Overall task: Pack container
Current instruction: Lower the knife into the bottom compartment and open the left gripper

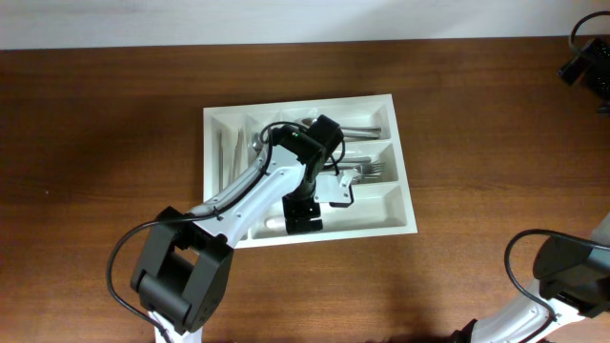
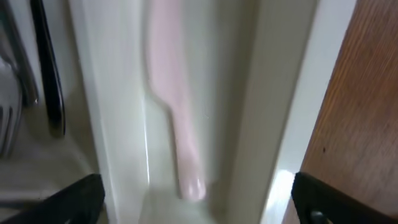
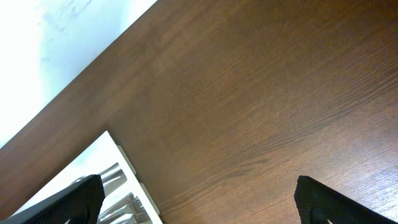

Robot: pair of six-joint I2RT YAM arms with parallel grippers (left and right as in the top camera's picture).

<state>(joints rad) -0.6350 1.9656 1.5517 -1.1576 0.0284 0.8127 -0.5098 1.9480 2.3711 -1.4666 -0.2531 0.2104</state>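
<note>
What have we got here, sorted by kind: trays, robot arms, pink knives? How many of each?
Tray: 1
Arms: 2, left arm and right arm
Pink knife: 1
Total: 4
The metal cutlery in the tray overlaps too much to count.

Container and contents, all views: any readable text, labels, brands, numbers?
None readable. The container is plain white; the pale utensil in the left wrist view is blurred, no mark visible; the forks are too small to show any stamp; the table is bare wood.
</note>
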